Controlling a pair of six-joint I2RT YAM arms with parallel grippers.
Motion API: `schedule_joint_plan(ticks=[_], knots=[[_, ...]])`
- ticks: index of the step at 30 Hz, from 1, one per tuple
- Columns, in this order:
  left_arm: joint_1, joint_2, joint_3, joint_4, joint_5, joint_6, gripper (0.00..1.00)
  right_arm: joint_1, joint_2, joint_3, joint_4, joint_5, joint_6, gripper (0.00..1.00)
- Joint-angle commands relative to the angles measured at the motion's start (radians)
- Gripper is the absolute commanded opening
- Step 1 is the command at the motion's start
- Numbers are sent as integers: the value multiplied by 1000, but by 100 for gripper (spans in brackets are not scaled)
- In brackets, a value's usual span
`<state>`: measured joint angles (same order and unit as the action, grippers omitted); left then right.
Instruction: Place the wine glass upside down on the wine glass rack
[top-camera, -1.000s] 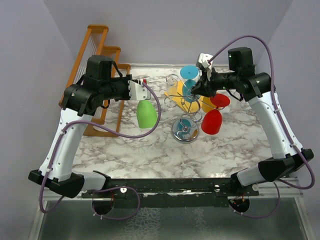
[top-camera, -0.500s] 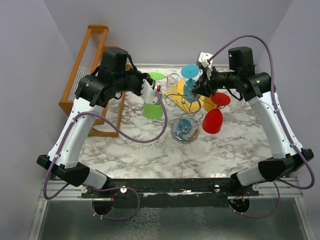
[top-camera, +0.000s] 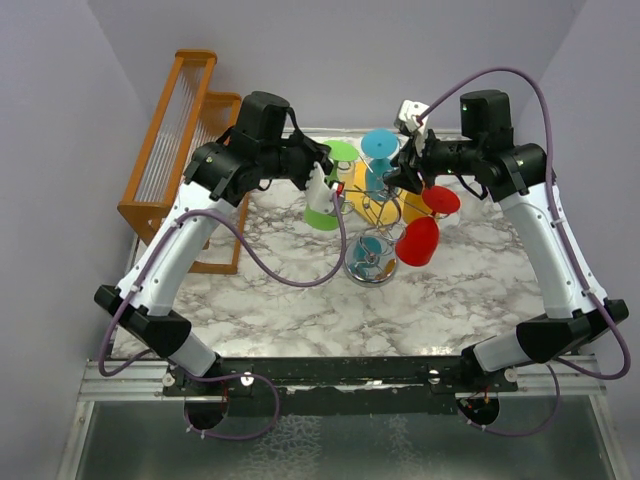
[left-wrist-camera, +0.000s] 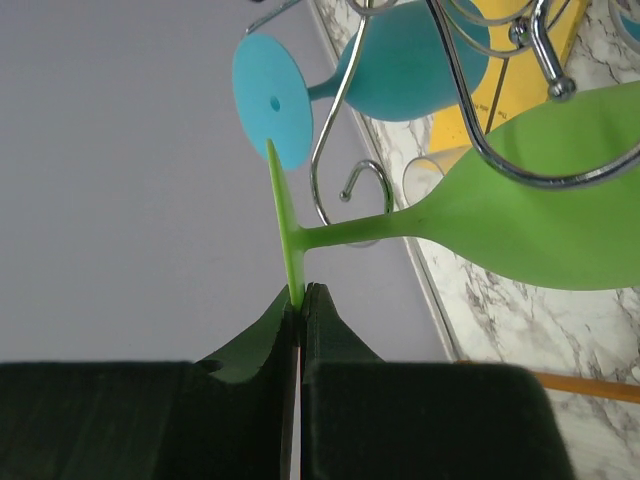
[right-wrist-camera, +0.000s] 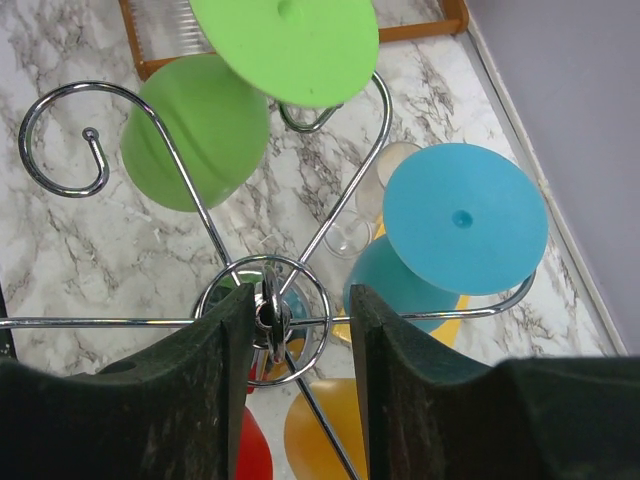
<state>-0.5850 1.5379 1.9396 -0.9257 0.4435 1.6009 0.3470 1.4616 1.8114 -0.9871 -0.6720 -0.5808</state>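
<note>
The green wine glass hangs upside down, foot up, just left of the chrome wine glass rack. My left gripper is shut on the rim of its flat foot. In the left wrist view the green bowl lies against a curled rack arm. The right wrist view shows the green glass beside a looped arm. My right gripper stands open astride the rack's top ring; the left pad is close to the ring. In the top view the right gripper sits over the rack's centre.
A blue glass, a red glass and a yellow one hang upside down on the rack. An orange wooden slatted rack stands at the far left. The purple back wall is close behind the rack.
My left arm has swung right, carrying the green glass from the table's left part up to the rack. The right gripper's jaws have opened wider at the rack's top.
</note>
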Motion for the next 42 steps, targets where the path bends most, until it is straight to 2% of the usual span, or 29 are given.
schedule_joint_plan(ticks=[1, 10, 23, 30, 42], knots=[[-27, 32, 49, 37, 74, 52, 0, -3, 3, 35, 25, 36, -3, 44], [-63, 119, 106, 92, 67, 11, 0, -3, 2, 26, 25, 41, -5, 49], [-65, 106, -28, 271, -158, -136, 0, -3, -7, 11, 39, 50, -16, 50], [-64, 78, -42, 256, -219, -155, 0, -4, -10, 4, 43, 60, -19, 50], [-64, 32, -56, 172, -234, -162, 0, -3, -21, -6, 48, 73, -24, 50]])
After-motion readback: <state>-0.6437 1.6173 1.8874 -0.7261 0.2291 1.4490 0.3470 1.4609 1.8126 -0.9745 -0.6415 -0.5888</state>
